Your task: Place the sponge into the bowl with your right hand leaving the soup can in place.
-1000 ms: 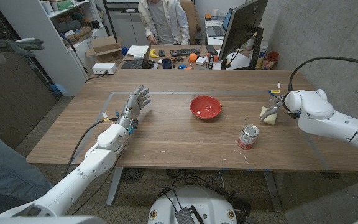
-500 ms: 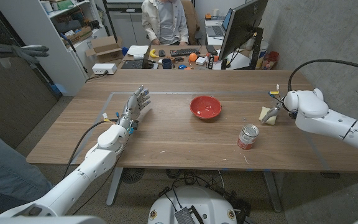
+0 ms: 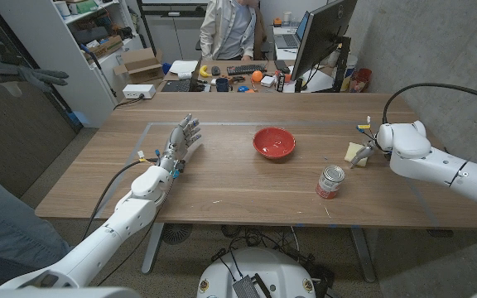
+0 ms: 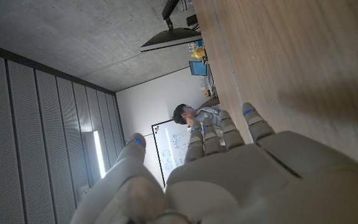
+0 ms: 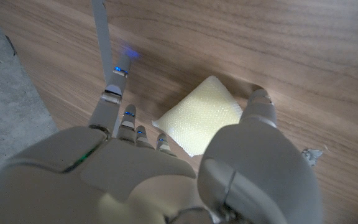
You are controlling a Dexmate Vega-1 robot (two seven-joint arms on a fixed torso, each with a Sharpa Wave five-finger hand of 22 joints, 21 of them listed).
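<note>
The right hand (image 5: 166, 168) is held over the sponge (image 5: 199, 116) with fingers spread, nothing gripped; the soup can (image 3: 330, 182) stands near it.

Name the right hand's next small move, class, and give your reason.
Probably close the fingers on the sponge. The right hand is spread just over it with thumb and fingers on opposite sides, and the sponge lies on the table, not in the bowl.

White-shelled arms, black cables, blue-lit right robot hand (image 5: 166, 168) fingers.
</note>
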